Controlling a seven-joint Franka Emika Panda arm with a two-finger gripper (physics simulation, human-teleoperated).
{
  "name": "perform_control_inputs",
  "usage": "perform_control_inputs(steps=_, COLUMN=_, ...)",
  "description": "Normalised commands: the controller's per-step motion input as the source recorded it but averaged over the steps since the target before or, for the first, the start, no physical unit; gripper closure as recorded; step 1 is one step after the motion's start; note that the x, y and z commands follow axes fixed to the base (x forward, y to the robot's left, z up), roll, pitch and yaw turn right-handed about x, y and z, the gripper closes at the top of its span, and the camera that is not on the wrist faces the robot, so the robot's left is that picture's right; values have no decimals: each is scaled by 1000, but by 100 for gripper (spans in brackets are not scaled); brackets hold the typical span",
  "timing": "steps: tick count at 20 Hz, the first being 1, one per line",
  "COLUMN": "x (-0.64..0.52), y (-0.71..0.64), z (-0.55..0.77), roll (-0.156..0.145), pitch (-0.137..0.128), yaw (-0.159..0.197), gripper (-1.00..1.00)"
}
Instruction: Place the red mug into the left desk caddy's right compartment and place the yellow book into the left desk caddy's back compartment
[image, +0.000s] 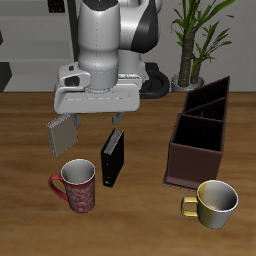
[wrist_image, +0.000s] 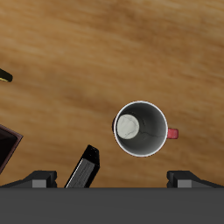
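Even, fairly bright light from above; the mugs (image: 78, 186) cast no visible shadows on the table (image: 30, 130). Both renders are low-resolution and slightly blurry.

Simulated home-office or study corner. Wood-grain tabletop (image: 30, 215) carries desk things: maroon caddy (image: 196, 135) with black partitions, black book (image: 112, 158), small grey-tan book (image: 62, 132), red mug (image: 78, 185), yellow mug (image: 214, 202). Potted plant (image: 192, 40) stands behind tabletop's far edge. Pale wall behind. Flat, clean rendering marks it as virtual set, not real room.
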Motion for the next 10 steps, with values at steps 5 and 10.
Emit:
perform_control_inputs(steps=5, x=139, y=-110, z=-181, roll=-8, pitch=-8, yaw=-19, gripper=-100)
perform_control_inputs(steps=10, x=85, y=4, z=-210, roll=-5, pitch=15, yaw=0, gripper=-100)
